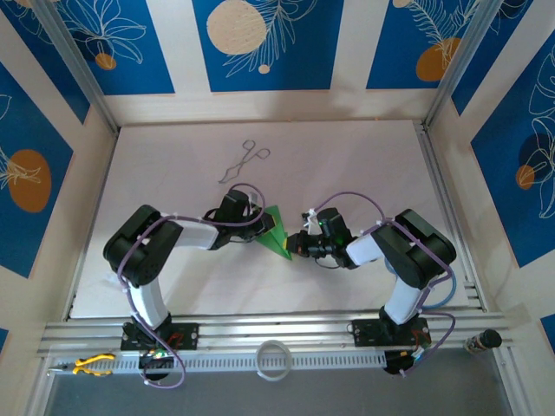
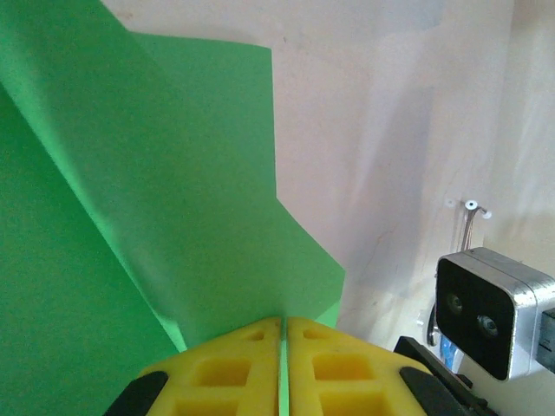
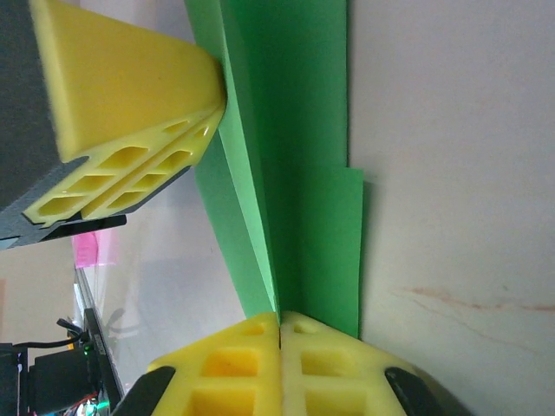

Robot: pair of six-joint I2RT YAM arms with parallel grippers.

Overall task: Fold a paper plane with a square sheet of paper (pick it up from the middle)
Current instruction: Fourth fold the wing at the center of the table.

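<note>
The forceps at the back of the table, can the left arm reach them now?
Probably not yet: the left gripper is shut on the green paper, as is the right gripper. Otherwise the way to the forceps looks free.

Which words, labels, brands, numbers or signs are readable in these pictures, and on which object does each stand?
None can be read.
The green paper is plain.
The blue wall panels carry only leaf and circle drawings.
The camera housing in the left wrist view shows no legible label.
The small pink item is too blurred to tell.
</note>
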